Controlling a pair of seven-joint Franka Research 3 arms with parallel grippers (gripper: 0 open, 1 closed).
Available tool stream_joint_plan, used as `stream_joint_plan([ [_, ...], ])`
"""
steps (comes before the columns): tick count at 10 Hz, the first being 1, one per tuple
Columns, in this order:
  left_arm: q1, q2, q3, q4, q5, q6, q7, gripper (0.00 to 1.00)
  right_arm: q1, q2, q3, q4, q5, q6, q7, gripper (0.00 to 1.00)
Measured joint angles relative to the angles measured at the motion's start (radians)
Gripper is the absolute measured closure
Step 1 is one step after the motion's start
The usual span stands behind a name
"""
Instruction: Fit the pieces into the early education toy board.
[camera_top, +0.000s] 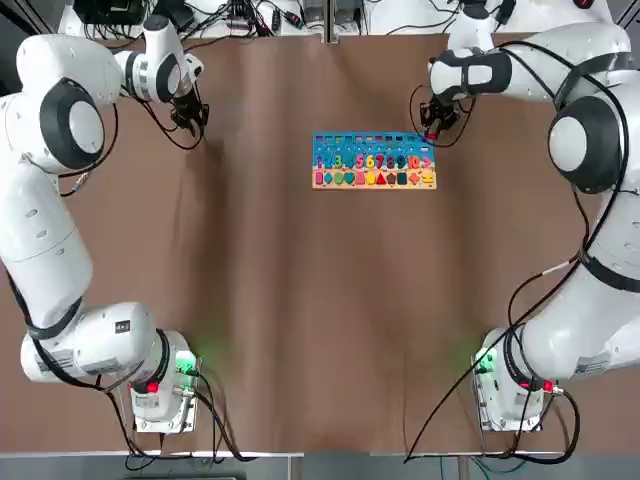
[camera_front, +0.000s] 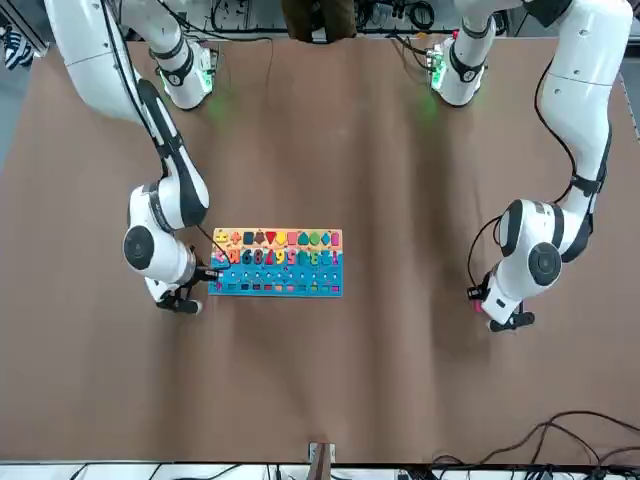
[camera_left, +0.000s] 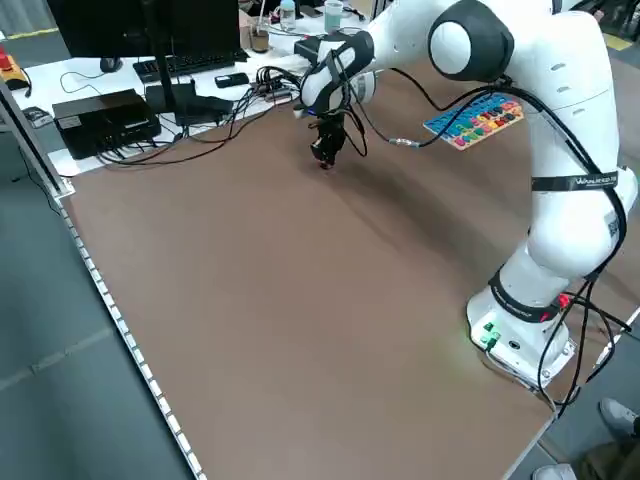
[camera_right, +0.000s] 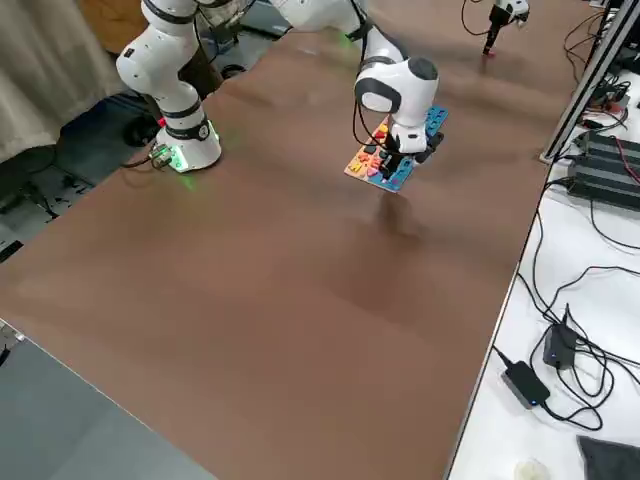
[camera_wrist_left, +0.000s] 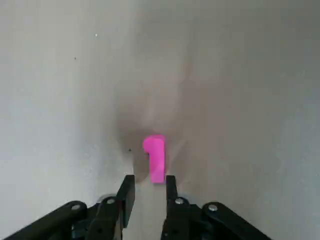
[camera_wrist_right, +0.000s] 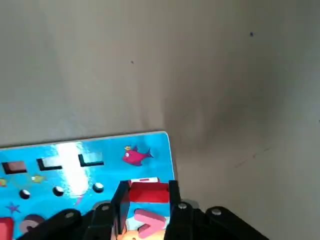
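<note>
Board (camera_top: 374, 160) lay under right gripper (camera_wrist_right: 146, 192), clamped on red piece (camera_wrist_right: 148, 191). Left gripper (camera_wrist_left: 146, 187) open over pink piece (camera_wrist_left: 155, 157) on table (camera_top: 300, 300).

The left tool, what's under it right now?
Under the left tool lies a pink piece shaped like a "1", flat on the brown table. The piece's lower end is visible between the fingers.

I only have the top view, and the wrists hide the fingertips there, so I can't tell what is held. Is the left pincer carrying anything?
Observer: No. The left wrist view shows the left pincer open over a pink piece shaped like "1".
Operator: And the right one?
Observer: The right pincer is shut on a red piece.
Operator: Is it over the board?
Observer: Yes, over the board, at its blue corner beside a printed fish.
</note>
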Motion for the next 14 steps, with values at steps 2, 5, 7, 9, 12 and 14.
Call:
stream_joint_plan([
  [2,0.000,0.001,0.000,-0.001,0.000,0.010,0.000,0.72,0.004,0.001,0.000,-0.017,0.000,0.024,0.000,0.64],
  [5,0.000,0.002,0.000,-0.001,0.000,0.015,0.000,0.81,0.017,0.001,0.000,-0.033,0.000,0.032,0.000,0.64],
  [7,0.000,0.002,-0.001,0.000,0.001,0.024,0.000,0.80,0.022,0.001,0.000,-0.044,0.000,0.032,0.000,0.64],
  [9,0.000,0.002,-0.001,0.005,0.002,0.036,0.000,0.78,0.024,0.002,0.000,-0.053,0.000,0.032,0.000,0.64],
  [12,0.000,0.006,0.000,0.006,0.034,0.041,-0.001,0.78,0.024,0.004,0.000,-0.060,0.000,0.033,0.000,0.64],
  [14,0.003,0.014,0.000,0.006,0.035,0.049,-0.001,0.78,0.026,0.005,0.000,-0.063,0.000,0.035,0.000,0.64],
])
